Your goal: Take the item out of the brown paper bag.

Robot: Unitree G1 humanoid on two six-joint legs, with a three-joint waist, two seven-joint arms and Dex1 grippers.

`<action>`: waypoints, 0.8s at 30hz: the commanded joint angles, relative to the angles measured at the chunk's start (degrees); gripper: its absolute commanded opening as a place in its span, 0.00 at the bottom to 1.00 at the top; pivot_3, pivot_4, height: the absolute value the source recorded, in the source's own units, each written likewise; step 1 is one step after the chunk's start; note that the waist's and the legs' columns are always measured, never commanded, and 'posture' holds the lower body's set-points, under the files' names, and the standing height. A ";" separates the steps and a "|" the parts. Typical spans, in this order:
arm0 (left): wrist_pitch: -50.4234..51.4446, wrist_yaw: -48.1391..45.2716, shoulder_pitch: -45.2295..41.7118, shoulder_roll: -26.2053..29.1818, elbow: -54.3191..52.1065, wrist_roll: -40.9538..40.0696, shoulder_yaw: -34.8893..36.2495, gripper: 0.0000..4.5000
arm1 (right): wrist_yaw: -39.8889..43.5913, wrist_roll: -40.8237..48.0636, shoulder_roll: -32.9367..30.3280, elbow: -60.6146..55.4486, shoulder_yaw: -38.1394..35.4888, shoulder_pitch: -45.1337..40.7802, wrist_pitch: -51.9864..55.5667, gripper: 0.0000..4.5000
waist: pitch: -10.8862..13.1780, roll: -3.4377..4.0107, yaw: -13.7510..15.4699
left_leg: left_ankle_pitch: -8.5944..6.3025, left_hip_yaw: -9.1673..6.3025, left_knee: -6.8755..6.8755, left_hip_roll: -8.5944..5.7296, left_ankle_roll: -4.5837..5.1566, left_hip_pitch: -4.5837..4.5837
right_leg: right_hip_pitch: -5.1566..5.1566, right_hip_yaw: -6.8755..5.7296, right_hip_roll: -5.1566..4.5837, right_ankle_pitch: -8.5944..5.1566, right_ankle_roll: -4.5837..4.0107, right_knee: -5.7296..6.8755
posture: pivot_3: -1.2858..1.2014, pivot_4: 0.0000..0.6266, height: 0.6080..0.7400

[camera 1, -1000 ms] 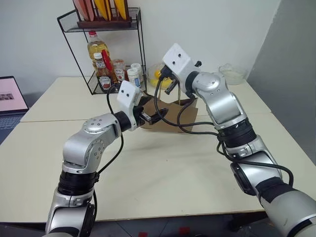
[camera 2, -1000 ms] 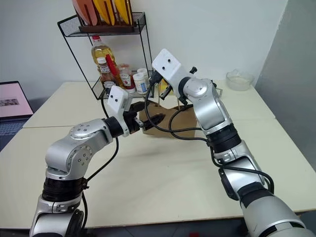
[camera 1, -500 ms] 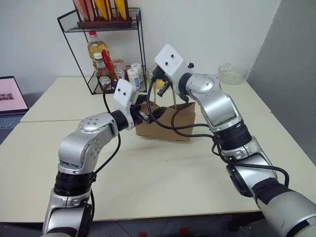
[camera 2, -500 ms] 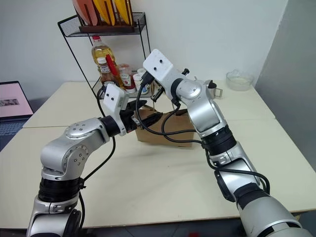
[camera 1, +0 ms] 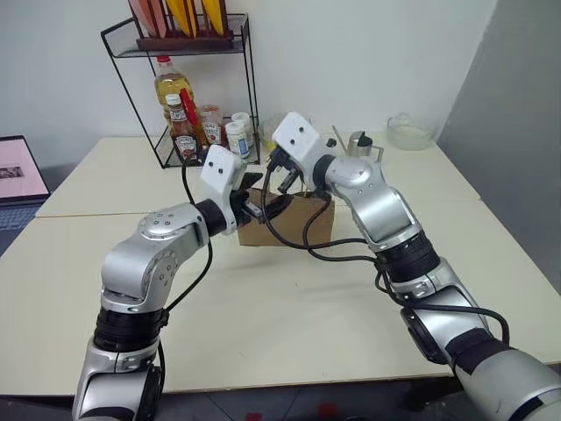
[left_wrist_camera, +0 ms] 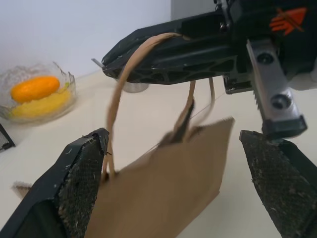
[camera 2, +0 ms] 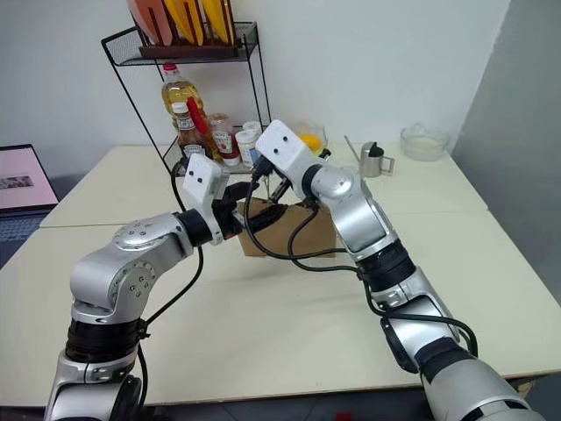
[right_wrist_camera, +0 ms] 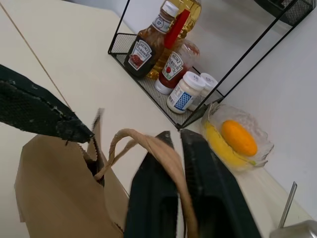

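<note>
Standing on the cream desk (camera 1: 289, 298) toward its far side, the brown paper bag (camera 1: 289, 224) sits between the two arms, its top edge open and its twine handles up. Just at its near-left, the left gripper (camera 1: 267, 209) is spread wide, one black finger on each side of the bag's upper edge in the left wrist view, neither clearly pressing on the paper. Over the bag's top, the right gripper (camera 2: 272, 197) has its two fingers nearly together with a handle loop (right_wrist_camera: 148, 144) running between them; whether they pinch it I cannot tell. No soda bottle is visible. Behind the bag, a black wire rack (camera 1: 175, 96) holds sauce bottles, with a glass bowl of fruit (right_wrist_camera: 237, 139) and a small metal jug (camera 2: 374, 160) beside it.
</note>
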 commanded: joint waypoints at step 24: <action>-44.80 7.10 -33.61 -4.43 71.31 26.62 -5.41 1.00 | 9.44 21.24 -15.99 -44.76 -16.46 31.60 26.21 0.99 | -0.02 -0.10 1.49 | -0.02 0.00 0.36 -0.10 0.03 -0.08 | 0.14 -0.01 -0.03 -0.01 0.01 -0.04 | 0.52 0.24 1.00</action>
